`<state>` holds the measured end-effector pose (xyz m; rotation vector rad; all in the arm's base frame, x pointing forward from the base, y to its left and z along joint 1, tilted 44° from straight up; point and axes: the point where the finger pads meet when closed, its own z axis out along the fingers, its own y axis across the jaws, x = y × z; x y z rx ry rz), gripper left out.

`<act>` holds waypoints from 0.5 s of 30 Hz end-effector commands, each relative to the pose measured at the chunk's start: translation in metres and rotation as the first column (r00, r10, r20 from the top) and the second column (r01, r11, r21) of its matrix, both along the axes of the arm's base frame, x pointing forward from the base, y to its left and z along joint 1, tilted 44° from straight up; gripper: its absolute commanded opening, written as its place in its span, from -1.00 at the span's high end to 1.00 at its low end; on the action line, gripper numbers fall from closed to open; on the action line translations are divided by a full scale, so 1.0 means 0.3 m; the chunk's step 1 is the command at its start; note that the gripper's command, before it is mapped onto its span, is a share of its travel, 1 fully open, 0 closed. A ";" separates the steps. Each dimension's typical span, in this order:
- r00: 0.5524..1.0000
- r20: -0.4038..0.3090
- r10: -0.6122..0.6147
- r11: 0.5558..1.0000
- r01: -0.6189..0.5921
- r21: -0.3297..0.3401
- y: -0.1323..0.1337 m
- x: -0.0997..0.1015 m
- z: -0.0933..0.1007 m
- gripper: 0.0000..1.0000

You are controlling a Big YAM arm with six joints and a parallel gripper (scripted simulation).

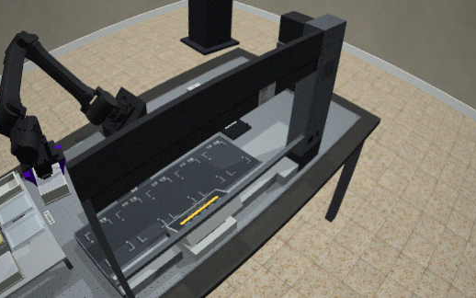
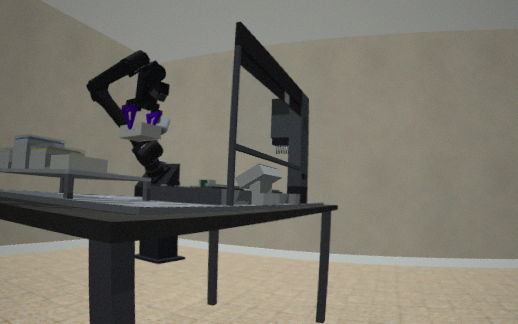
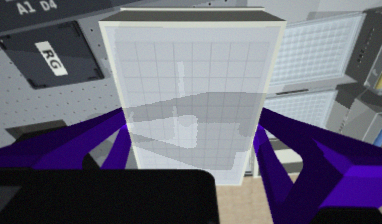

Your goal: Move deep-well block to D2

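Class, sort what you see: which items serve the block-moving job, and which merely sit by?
In the job: the sealed deep-well block held between the purple fingers; the bracketed deck; the shelf.
Sitting by: the RG nest; lidded plates; the table.

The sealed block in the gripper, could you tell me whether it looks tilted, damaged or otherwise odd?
Nothing stands out. The gripper is shut on the sealed block across its long sides; the block hangs roughly level beyond the shelf, and its seal looks flat and unbroken.
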<state>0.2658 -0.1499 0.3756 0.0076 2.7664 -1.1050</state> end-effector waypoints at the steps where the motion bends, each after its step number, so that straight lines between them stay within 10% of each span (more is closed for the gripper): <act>1: 0.996 -0.038 0.087 0.996 -0.087 -0.015 0.015 0.000 0.039 1.00; 15: 0.985 -0.098 0.142 0.989 -0.145 -0.027 0.007 0.005 0.046 1.00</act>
